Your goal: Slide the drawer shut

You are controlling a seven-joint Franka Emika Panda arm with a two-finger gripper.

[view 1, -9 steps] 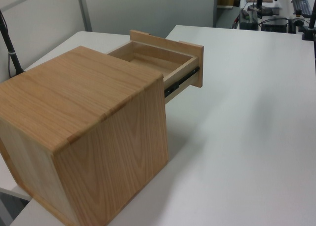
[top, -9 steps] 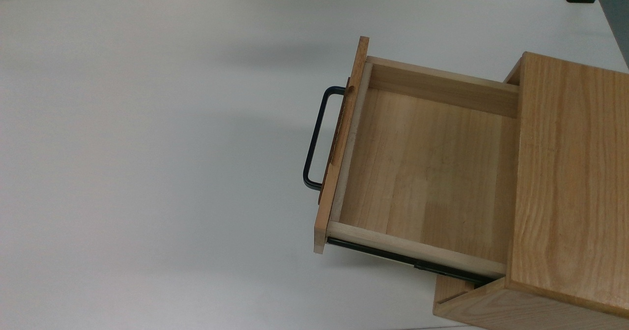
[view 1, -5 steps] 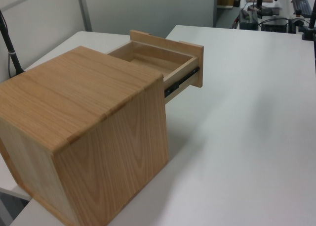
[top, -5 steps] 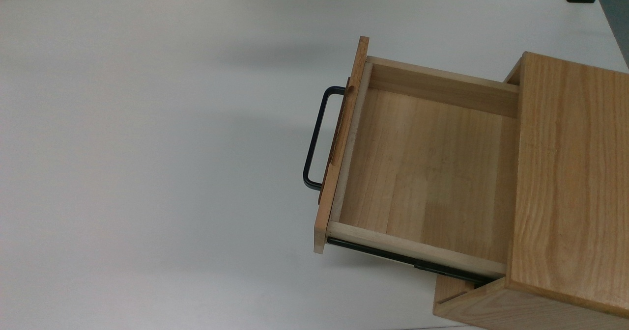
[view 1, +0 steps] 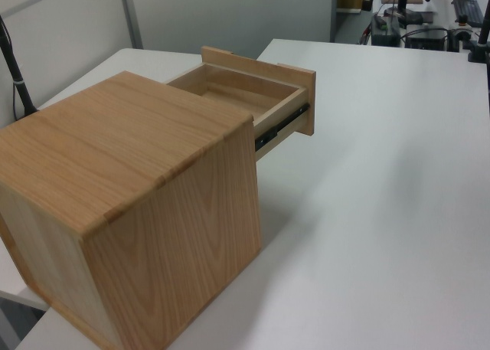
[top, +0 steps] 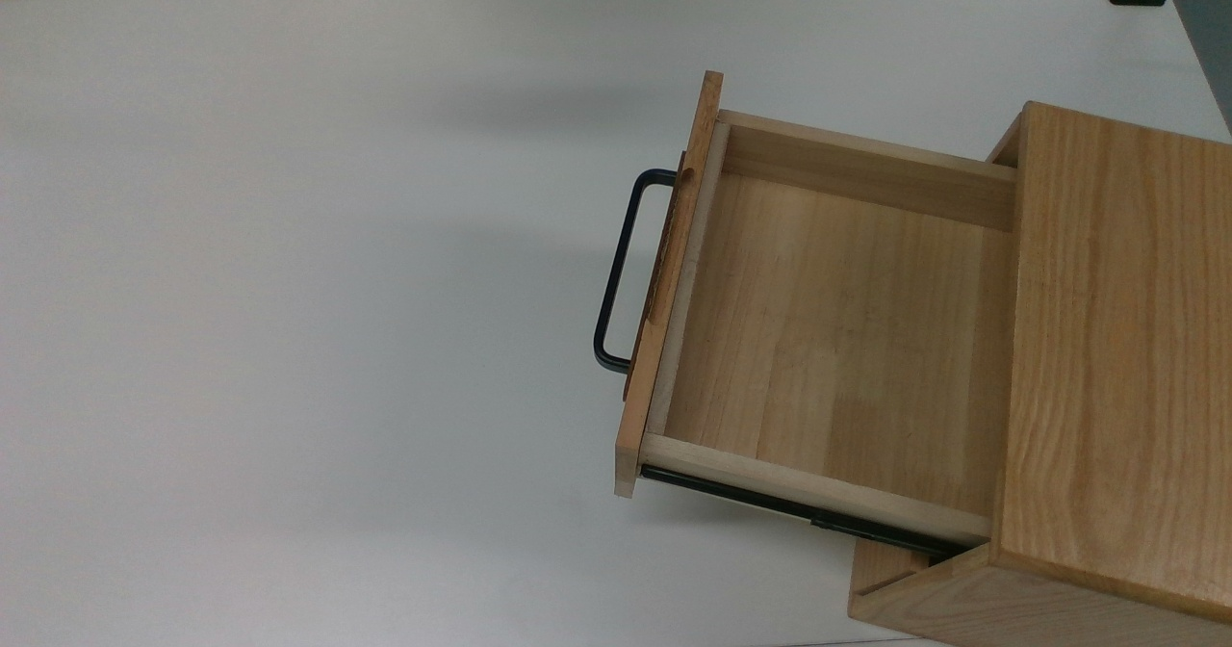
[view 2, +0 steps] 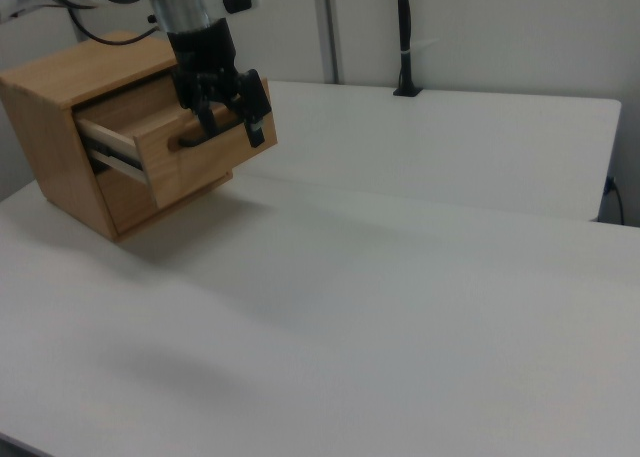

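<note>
Standing: drawer [top: 837,329] pulled out of cabinet [top: 1116,358], near tabletop [top: 289,291] edge
Gripper [view 2: 228,102]: fingers spread wide

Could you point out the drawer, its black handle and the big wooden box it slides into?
drawer [top: 847,339]: top view, on its bare floor.
handle [top: 616,267]: top view, on the long bar.
cabinet [view 1: 130,143]: left view, on its top.

The end effector [view 2: 232,117] hangs pointing down, fingers spread.
</note>
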